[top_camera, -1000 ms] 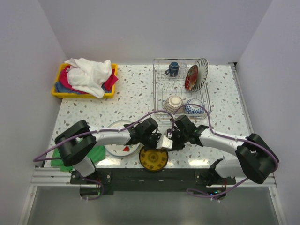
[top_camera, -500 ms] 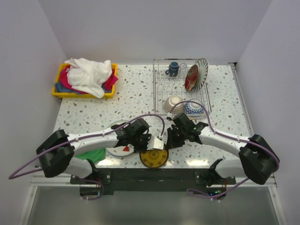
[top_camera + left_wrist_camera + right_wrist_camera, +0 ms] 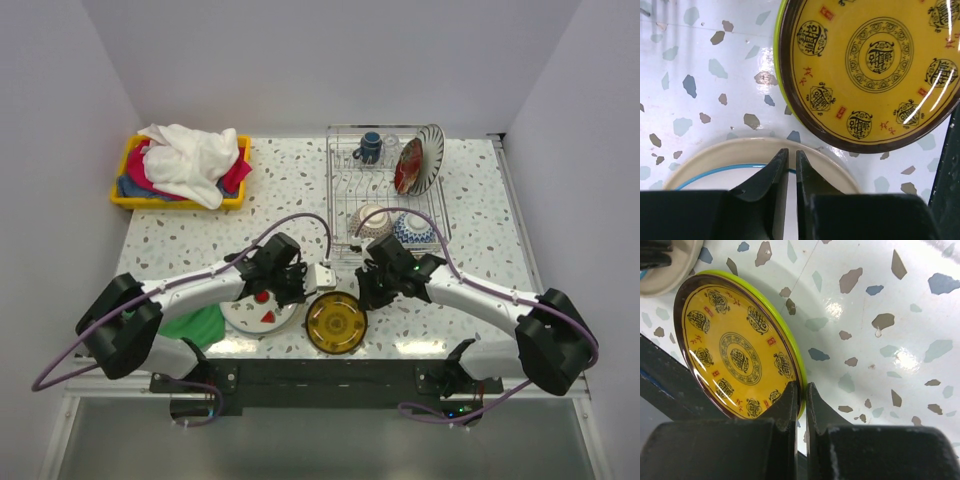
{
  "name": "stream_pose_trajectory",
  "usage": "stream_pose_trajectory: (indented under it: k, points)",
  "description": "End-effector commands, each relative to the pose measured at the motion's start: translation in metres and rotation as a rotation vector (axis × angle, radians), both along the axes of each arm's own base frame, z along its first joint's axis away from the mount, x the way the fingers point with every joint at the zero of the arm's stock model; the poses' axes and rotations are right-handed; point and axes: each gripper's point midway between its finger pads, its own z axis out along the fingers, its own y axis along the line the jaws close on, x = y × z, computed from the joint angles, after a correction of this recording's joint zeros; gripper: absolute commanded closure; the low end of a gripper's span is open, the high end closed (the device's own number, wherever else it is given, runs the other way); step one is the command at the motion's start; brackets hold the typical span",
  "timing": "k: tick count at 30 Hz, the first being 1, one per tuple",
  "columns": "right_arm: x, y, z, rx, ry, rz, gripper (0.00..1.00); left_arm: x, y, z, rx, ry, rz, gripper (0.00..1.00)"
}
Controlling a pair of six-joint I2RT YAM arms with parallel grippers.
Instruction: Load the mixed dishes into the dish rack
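A yellow plate with dark round patterns and a green rim (image 3: 335, 322) is at the table's front edge, between my two grippers. My right gripper (image 3: 358, 298) is shut on its right rim; in the right wrist view the gripper (image 3: 803, 385) pinches the green edge of the plate (image 3: 735, 355). My left gripper (image 3: 303, 295) is shut and empty, over the right rim of a white plate (image 3: 255, 310). In the left wrist view the gripper (image 3: 789, 151) is above that cream plate (image 3: 740, 150), and the yellow plate (image 3: 870, 65) lies just ahead. The dish rack (image 3: 335, 190) holds a dark blue mug (image 3: 371, 147), a clear glass (image 3: 391, 145), a red floral plate (image 3: 409, 165), a striped plate (image 3: 432, 155) and two bowls (image 3: 372, 222) (image 3: 412, 230).
A yellow bin (image 3: 125, 195) with white and coloured cloths stands at the back left. A green cloth (image 3: 190, 325) lies at the front left under my left arm. The table's dark front edge (image 3: 952, 165) runs close to the yellow plate.
My left gripper has drawn back left from the yellow plate to over the white plate. The yellow plate has shifted a little away from the front edge in my right gripper.
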Motion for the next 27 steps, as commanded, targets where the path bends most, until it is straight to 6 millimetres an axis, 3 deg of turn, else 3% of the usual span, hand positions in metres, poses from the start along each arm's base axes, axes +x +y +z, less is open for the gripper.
stream_pose_trajectory:
  k: [1,8,10,11,14,18,22,27]
  points:
    - [0.02,-0.009,0.008,-0.058,-0.11,0.02,1.0,0.011,-0.023,0.011,-0.116,0.038,0.044,0.83]
    - [0.023,-0.012,0.005,-0.059,-0.118,0.007,0.98,0.01,-0.035,0.015,-0.16,0.066,0.022,0.84]
    - [0.025,-0.016,0.003,-0.075,-0.122,-0.018,0.81,0.012,-0.037,0.016,-0.163,0.065,0.025,0.85]
    - [0.027,-0.018,0.002,-0.082,-0.121,-0.031,0.59,0.013,-0.037,0.018,-0.164,0.063,0.029,0.86]
    - [0.028,-0.023,0.002,-0.088,-0.104,-0.061,0.47,0.014,-0.038,0.031,-0.175,0.048,0.02,1.0]
    - [0.03,-0.027,0.004,-0.083,-0.091,-0.107,0.46,-0.005,-0.029,0.036,-0.171,0.045,-0.087,1.0]
    - [0.027,-0.028,0.002,-0.07,-0.069,-0.125,0.47,-0.031,-0.019,0.026,-0.132,0.09,-0.192,1.0]
    - [0.03,-0.035,-0.002,-0.072,-0.052,-0.163,0.5,-0.045,-0.023,0.022,-0.131,0.105,-0.236,1.0]
